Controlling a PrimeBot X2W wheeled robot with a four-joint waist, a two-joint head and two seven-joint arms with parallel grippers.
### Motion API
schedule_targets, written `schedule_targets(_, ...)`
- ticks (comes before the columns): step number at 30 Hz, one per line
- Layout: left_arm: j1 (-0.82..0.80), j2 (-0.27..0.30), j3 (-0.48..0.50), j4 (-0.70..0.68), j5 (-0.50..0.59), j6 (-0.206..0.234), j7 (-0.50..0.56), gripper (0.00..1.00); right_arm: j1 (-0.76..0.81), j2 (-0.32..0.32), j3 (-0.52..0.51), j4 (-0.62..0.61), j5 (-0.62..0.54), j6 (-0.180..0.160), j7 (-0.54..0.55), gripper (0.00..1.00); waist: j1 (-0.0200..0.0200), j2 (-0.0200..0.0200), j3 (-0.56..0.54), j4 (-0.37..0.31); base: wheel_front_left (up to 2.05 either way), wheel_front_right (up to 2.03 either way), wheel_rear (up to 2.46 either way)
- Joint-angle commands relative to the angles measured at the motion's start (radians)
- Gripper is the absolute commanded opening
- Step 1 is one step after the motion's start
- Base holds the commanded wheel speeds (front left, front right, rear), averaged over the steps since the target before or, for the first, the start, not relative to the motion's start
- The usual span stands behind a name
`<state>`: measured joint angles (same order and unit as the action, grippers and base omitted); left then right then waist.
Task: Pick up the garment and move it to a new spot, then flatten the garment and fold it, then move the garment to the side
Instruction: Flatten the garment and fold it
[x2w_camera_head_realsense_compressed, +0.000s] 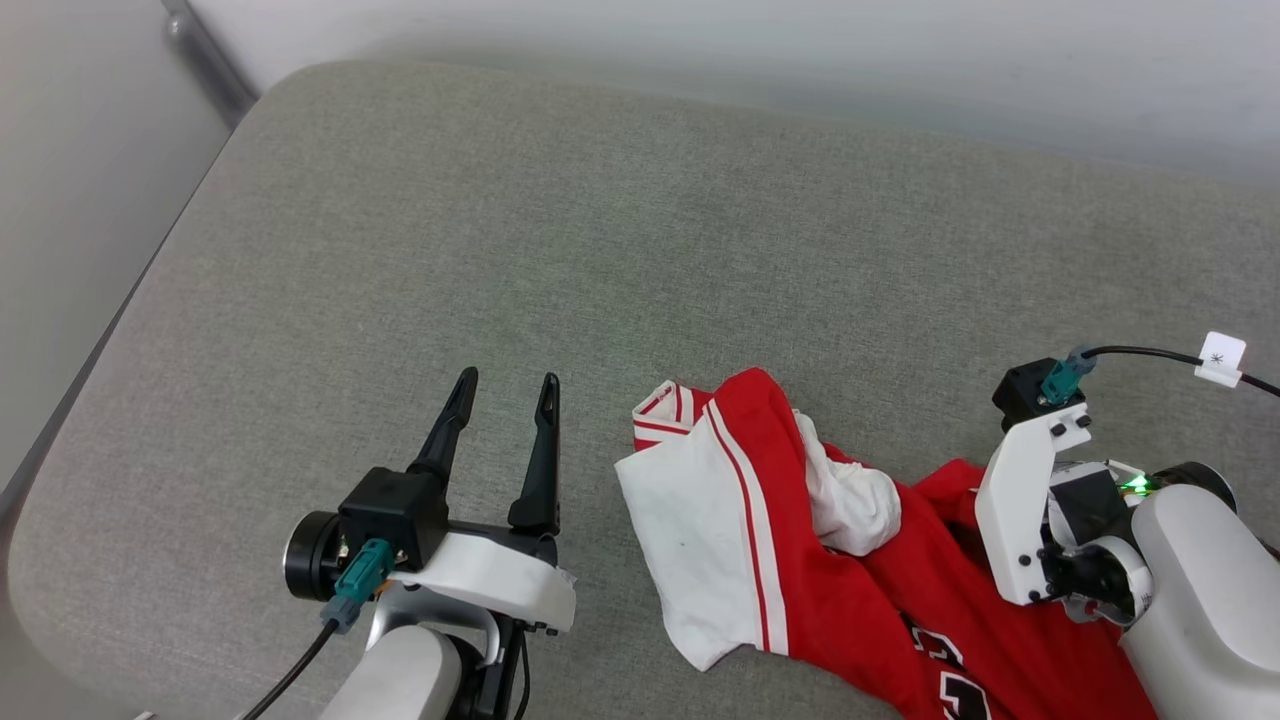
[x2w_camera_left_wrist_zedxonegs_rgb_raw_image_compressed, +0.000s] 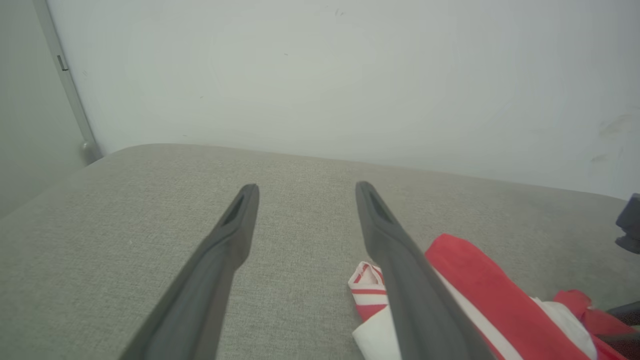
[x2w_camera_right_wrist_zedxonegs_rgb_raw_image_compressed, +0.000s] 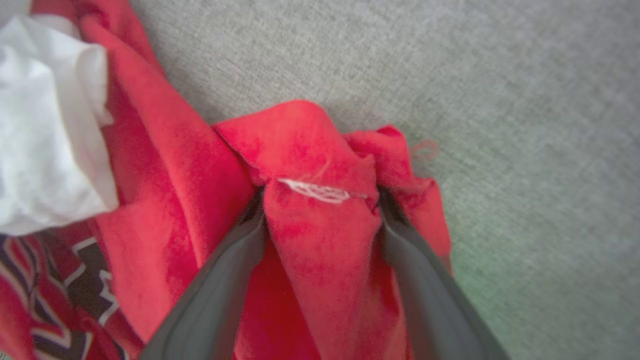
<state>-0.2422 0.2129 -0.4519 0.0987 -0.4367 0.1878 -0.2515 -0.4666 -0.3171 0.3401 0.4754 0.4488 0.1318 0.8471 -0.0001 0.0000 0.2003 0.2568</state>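
As the garment (x2w_camera_head_realsense_compressed: 850, 590) lies bunched, the right end effector (x2w_camera_right_wrist_zedxonegs_rgb_raw_image_compressed: 320, 200) straddles its fold.

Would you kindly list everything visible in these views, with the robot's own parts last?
garment: one, red with white sleeves, crumpled at the cushion's near right
cushion: one, grey, under everything
wall: one, off-white, behind the cushion
rail: one, grey metal, far left corner
left gripper: one, dark fingers, open over bare cushion, left of the garment
right gripper: one, dark fingers, open astride a red fold of the garment
cable: one, black with a white tag, at the right wrist
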Motion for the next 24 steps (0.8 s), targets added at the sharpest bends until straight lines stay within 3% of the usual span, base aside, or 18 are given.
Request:
schedule_targets(1,-0.007,-0.002,0.001,0.0,0.004,0.002,-0.008,1.0,0.061,0.009,0.027,0.067,-0.004,-0.002,0.022,0.28,0.0001,0.0,-0.001,-0.002,0.0,0.0,0.0)
schedule_targets(2,0.0,-0.002,0.005,0.003,0.003,0.005,-0.007,1.0,0.055,0.014,0.031,0.081,0.012,-0.002,0.012,0.0,0.0001,0.0,-0.006,-0.011,0.0,0.0,0.0)
schedule_targets(7,0.014,0.008,0.017,0.007,0.0,0.004,-0.009,1.0,0.005,0.01,-0.014,0.027,0.027,-0.001,-0.072,0.0,0.0001,0.0,-0.027,-0.046,0.0,0.0,0.0)
schedule_targets(15,0.051,0.03,0.023,0.001,-0.003,0.013,-0.003,1.0,0.107,-0.003,-0.25,-0.142,-0.015,-0.002,-0.169,0.0,0.0001,0.0,-0.086,-0.144,0.0,0.0,0.0)
schedule_targets(20,0.07,0.046,0.028,-0.014,-0.007,0.023,0.007,1.0,0.318,0.082,-0.455,-0.282,-0.083,-0.001,-0.149,0.0,0.0001,0.0,-0.108,-0.193,0.0,0.0,0.0)
schedule_targets(24,0.074,0.054,0.029,-0.026,-0.008,0.03,0.017,1.0,0.481,0.175,-0.555,-0.346,-0.121,-0.001,-0.113,0.0,0.0001,0.0,-0.109,-0.221,0.0,0.0,0.0)
